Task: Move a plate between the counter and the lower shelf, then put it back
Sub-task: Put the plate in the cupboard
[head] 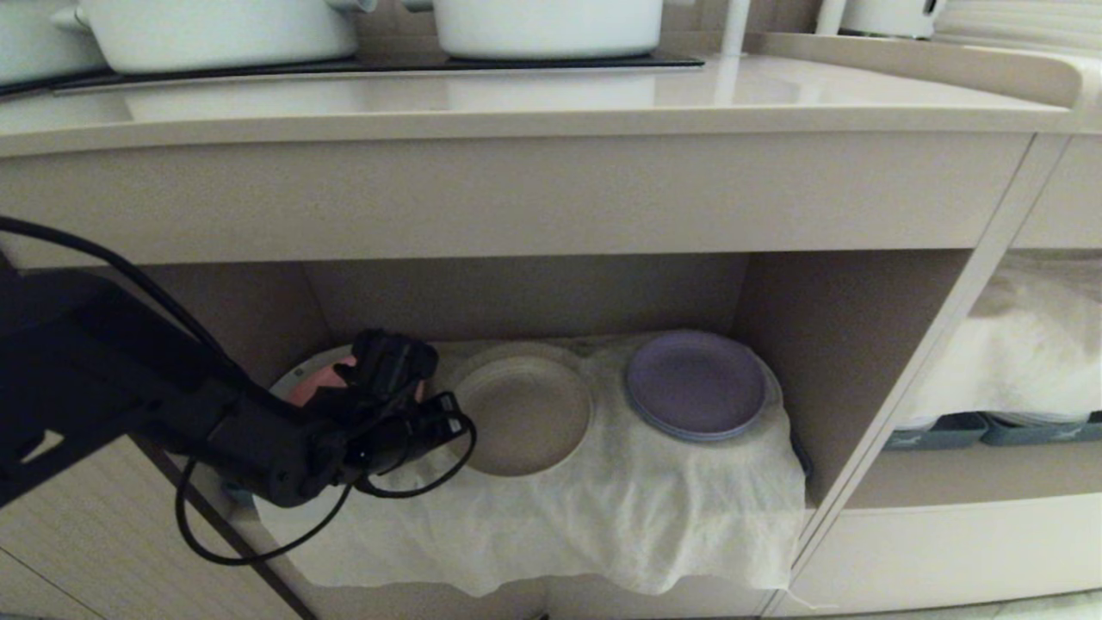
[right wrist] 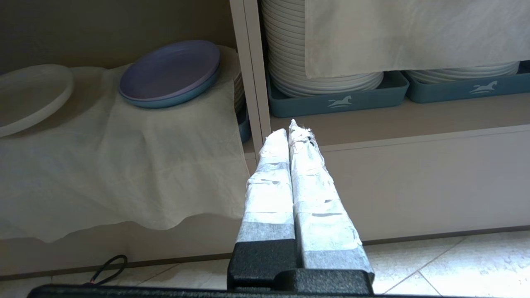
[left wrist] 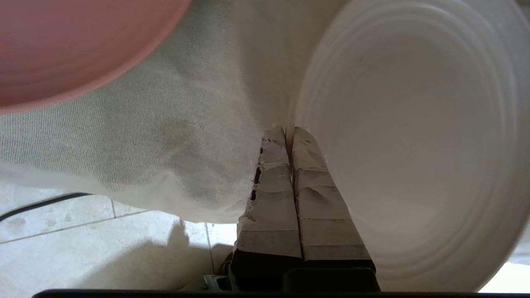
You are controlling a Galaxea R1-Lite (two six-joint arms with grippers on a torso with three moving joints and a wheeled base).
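The plate (head: 525,418) is small, round and cream-beige, and lies on the wrinkled cloth (head: 603,517) in the lower shelf (head: 844,344). My left gripper (head: 461,422) reaches into the niche from the left. In the left wrist view the left gripper (left wrist: 290,129) has its taped fingers pressed together at the plate (left wrist: 414,124). The rim's edge runs into the seam between the tips, one finger over the plate and one over the cloth (left wrist: 165,136). The counter (head: 516,95) runs above. My right gripper (right wrist: 292,126) hangs shut and empty low outside the cabinet, with the plate (right wrist: 29,95) far off.
A pink plate (head: 310,383) sits behind my left wrist, and purple plates (head: 696,383) lie to the right on the cloth. White pots (head: 215,34) stand on the counter. The neighbouring niche holds stacked white plates (right wrist: 323,78) in blue trays (right wrist: 339,99).
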